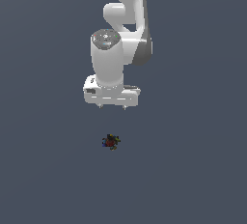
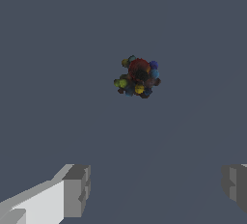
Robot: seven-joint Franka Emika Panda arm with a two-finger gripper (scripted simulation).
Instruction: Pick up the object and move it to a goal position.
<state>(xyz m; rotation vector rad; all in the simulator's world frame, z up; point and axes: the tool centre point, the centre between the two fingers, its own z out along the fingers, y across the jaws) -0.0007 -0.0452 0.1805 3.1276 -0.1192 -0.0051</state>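
Approach phase: gripper hangs above the floor, jaws spread wide and grasping nothing. The object, a dark lump with red centre and coloured specks, lies on the floor ahead of the fingers, untouched. Next, centre over it and descend. No writing legible.

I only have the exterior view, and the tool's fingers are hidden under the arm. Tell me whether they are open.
Observer: Open. In the wrist view the tool has its fingers far apart, with nothing between them.
Operator: Describe the lump below it; here it is just a dark speck.
Observer: It has a red centre with yellow, green and blue bumps around it.
Operator: Say whether it sits between the fingers.
Observer: No. It lies clear of the gap, touching neither finger.
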